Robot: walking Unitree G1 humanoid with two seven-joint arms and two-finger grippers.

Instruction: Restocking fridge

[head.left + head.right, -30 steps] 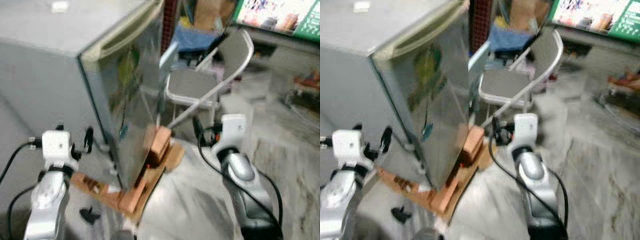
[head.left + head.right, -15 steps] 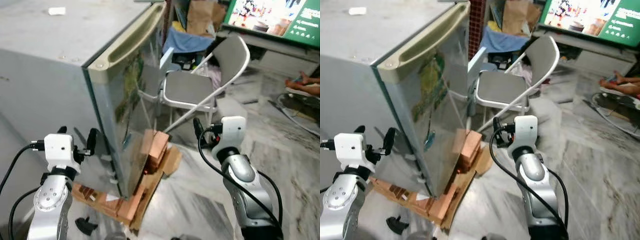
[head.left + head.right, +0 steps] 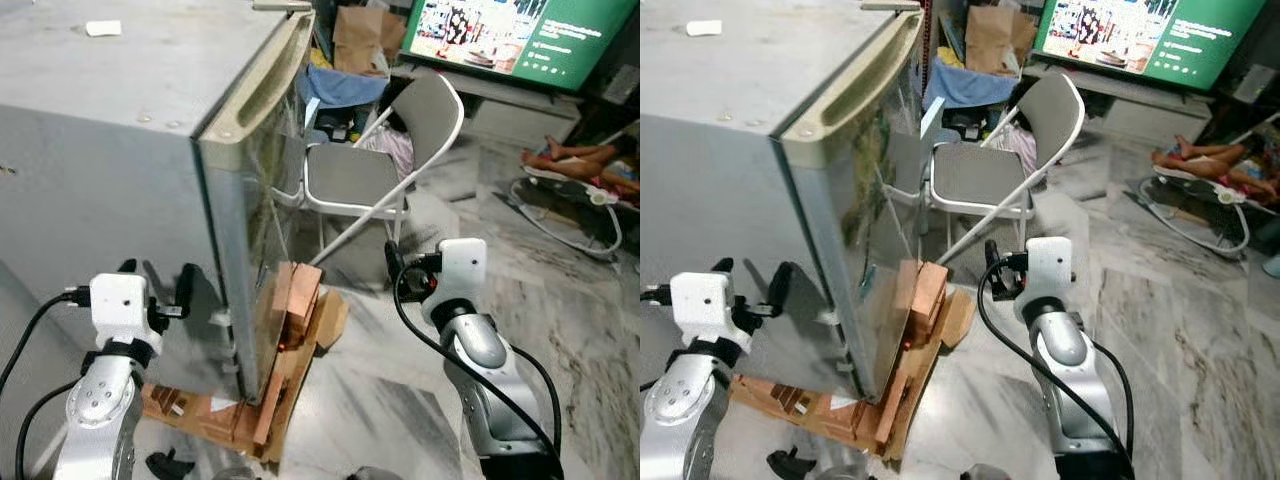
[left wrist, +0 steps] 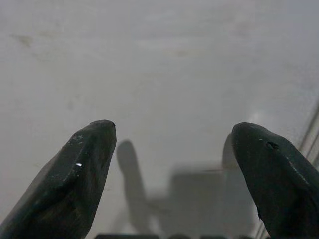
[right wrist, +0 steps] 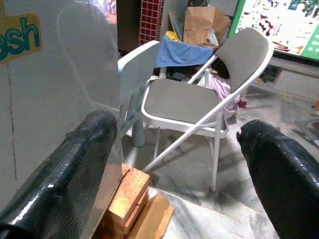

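A grey fridge (image 3: 120, 130) stands before me with its door (image 3: 250, 220) shut; a long recessed handle (image 3: 262, 80) runs along the door's top edge. My left gripper (image 3: 156, 282) is raised beside the fridge's plain side wall (image 4: 164, 59), fingers apart and holding nothing. My right gripper (image 5: 179, 149) is up on the door side, open and empty, a short way in front of the door (image 5: 55, 89). Neither gripper touches the fridge. No food or bottles can be seen.
The fridge rests on bricks and cardboard (image 3: 290, 325) that stick out onto the marble floor. A grey folding chair (image 3: 365, 175) stands close to the door, with a pale plastic chair (image 5: 137, 64) behind it. A person's legs (image 3: 570, 160) lie at far right below a television (image 3: 500, 35).
The whole picture has shifted and sharpened: the camera has moved, and the fridge now shows more edge-on. Both arms keep the same raised pose with fingers apart.
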